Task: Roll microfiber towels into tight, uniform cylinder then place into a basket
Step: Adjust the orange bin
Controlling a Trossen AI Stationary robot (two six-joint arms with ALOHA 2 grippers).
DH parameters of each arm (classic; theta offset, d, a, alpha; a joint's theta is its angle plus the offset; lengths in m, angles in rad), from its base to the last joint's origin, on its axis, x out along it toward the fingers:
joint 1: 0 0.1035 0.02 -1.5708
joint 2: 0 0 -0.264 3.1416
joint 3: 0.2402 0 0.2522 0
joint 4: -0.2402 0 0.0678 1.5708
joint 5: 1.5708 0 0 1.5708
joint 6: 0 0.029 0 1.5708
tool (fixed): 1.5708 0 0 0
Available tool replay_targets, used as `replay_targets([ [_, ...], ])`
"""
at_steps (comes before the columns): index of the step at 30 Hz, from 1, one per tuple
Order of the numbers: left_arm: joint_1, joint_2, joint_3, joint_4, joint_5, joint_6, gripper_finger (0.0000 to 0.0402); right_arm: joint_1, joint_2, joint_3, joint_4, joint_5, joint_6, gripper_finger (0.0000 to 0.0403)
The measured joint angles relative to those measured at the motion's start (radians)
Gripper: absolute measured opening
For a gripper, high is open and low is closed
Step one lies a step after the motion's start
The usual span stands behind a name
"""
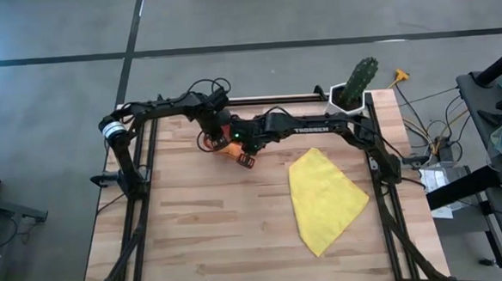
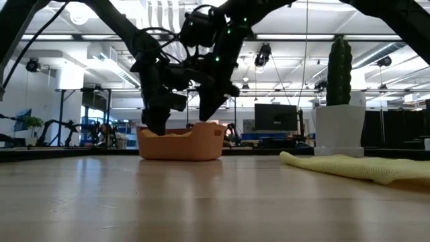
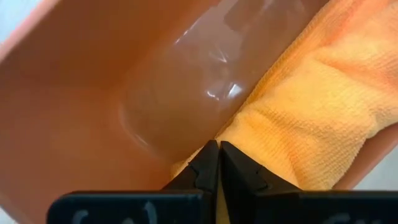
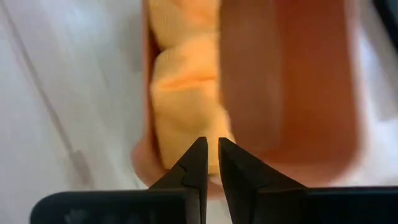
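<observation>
From above, both arms meet over the basket [image 1: 225, 150] near the far edge of the tabletop [image 1: 213, 228], left of centre, while the yellow towel [image 1: 325, 199] lies flat and unrolled toward the right edge, with the cactus pot [image 1: 352, 90] at the far right corner. At table height, the left gripper [image 2: 157, 128] reaches down into the basket's left end and the right gripper [image 2: 207, 115] hangs just above its rim. The left wrist view shows the left fingers [image 3: 205, 168] pressed together, empty, against the bundled orange towel [image 3: 311, 118] lying along one long wall inside the basket; the right wrist view shows the right fingers [image 4: 194, 165] narrowly parted, holding nothing, above that towel.
</observation>
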Motion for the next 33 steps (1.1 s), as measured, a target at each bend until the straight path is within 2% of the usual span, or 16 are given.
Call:
replay_targets([
  [6,0.0,-0.039,0.006,0.002,-0.022,-0.021,0.0001,0.006,-0.107,0.009,-0.033,0.181,0.179,0.0033],
  [10,0.0,-0.069,0.008,0.02,-0.106,-0.123,0.0001,-0.018,-0.149,-0.003,-0.022,0.204,0.309,0.0033],
  [15,0.001,-0.08,0.008,0.028,-0.175,-0.188,0.0001,-0.062,-0.142,-0.056,-0.029,0.095,0.472,0.0033],
  [21,0.009,-0.08,0.006,-0.028,-0.301,-0.33,0.0001,-0.078,-0.14,-0.141,-0.069,0.068,0.671,0.0033],
  [27,0.029,-0.102,0.006,-0.065,-0.294,-0.344,0.0001,-0.08,-0.158,-0.179,-0.079,0.006,0.691,0.0033],
  [30,0.046,-0.127,0.005,-0.083,-0.29,-0.344,0.0002,-0.081,-0.21,-0.212,-0.079,-0.001,0.728,0.0033],
  [33,0.064,-0.164,-0.001,-0.089,-0.273,-0.333,0.0004,-0.085,-0.276,-0.283,-0.061,-0.067,0.783,0.0033],
])
